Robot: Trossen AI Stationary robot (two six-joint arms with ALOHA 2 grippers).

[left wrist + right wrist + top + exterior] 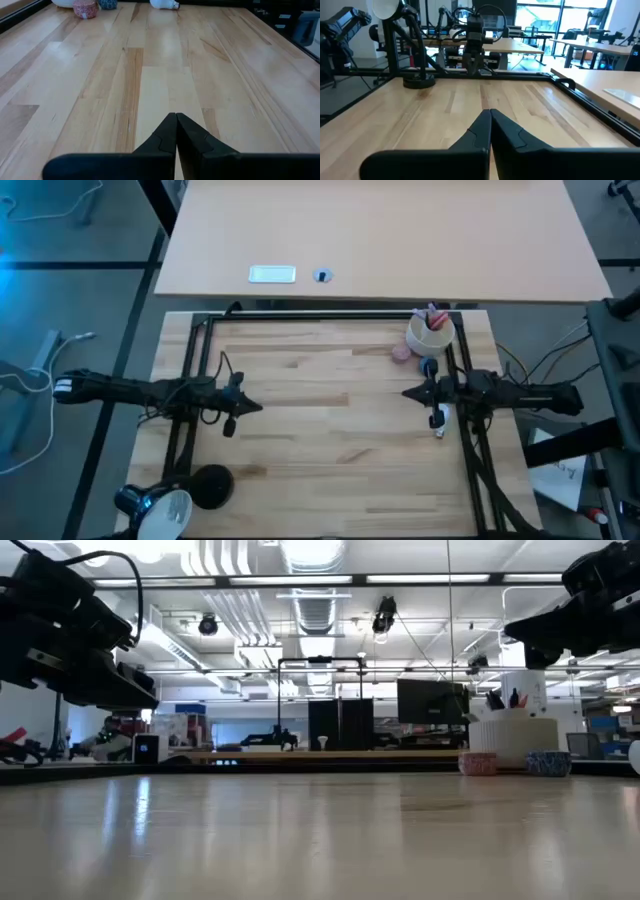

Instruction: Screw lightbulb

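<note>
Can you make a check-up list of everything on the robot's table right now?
Surface: wooden table, bare in the middle, black frame around it.
Job's things: lightbulb lies on its side under the right arm; lamp stands at the near left corner, no bulb seen in it.
Clutter: white cup of pens, pink tin and blue tin at the far right.
Grippers: left pincer shut, empty, left of centre; right pincer shut, empty, right of centre.
Cables: thin black wires along both arms.
Surroundings: second table behind; desks and monitors beyond.
</note>
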